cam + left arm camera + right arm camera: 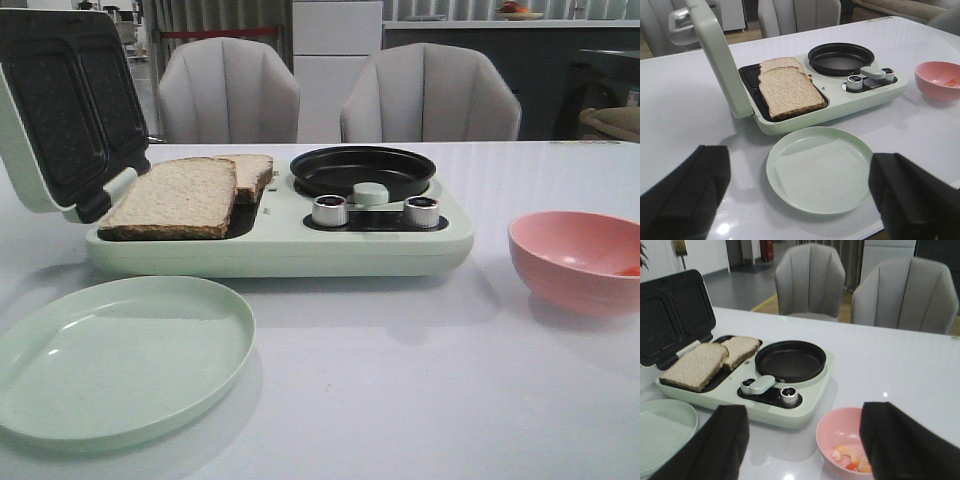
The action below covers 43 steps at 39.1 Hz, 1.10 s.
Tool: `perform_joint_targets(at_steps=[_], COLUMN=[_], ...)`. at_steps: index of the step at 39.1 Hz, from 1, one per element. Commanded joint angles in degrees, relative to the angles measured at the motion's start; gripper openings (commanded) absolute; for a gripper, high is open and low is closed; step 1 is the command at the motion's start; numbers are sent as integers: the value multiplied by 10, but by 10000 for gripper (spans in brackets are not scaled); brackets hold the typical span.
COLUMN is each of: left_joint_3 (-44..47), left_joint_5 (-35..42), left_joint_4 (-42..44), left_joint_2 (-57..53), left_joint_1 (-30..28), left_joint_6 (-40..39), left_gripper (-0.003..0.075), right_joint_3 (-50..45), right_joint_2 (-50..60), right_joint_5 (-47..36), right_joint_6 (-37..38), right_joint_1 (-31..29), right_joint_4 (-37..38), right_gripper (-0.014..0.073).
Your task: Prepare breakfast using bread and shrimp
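Two slices of bread (175,195) (790,90) (696,365) lie overlapping on the open sandwich plates of the mint green breakfast maker (280,245) (840,102) (790,412). Pale orange shrimp (852,459) (950,82) rest in the pink bowl (578,258) (939,80) (840,432) to the maker's right. My left gripper (800,200) hangs open above the pale green plate (115,355) (819,167) (662,432), holding nothing. My right gripper (805,450) is open too, with the bowl partly behind one finger. Neither gripper appears in the front view.
The maker's lid (60,100) stands raised at the left. A black round pan (362,170) (790,360) and two silver knobs (330,210) (421,211) sit on the maker's right half. Two grey chairs (228,90) (430,95) stand behind the white table (420,400).
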State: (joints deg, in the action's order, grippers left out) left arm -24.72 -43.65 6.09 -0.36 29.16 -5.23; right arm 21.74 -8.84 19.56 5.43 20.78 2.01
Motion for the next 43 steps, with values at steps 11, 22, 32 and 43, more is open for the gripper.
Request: perform_joint_targets(at_steps=[11, 22, 32, 43], left_joint_3=[-13, -13, -15, -97], left_joint_5=[55, 55, 72, 97], left_joint_4=[-2, -2, -64, -67], left_joint_2=[-1, -1, 5, 160], left_joint_1=[5, 5, 5, 5], left_joint_6=[-3, -3, -4, -63], left_gripper=[618, 618, 618, 618], right_joint_3=[-79, -83, -83, -83], right_joint_2=[102, 102, 102, 102], right_joint_5=[-54, -54, -54, -54], right_joint_6=[1, 1, 1, 1], right_joint_1=[0, 0, 0, 0], right_joint_4=[3, 3, 3, 3], right_gripper=[571, 571, 571, 571])
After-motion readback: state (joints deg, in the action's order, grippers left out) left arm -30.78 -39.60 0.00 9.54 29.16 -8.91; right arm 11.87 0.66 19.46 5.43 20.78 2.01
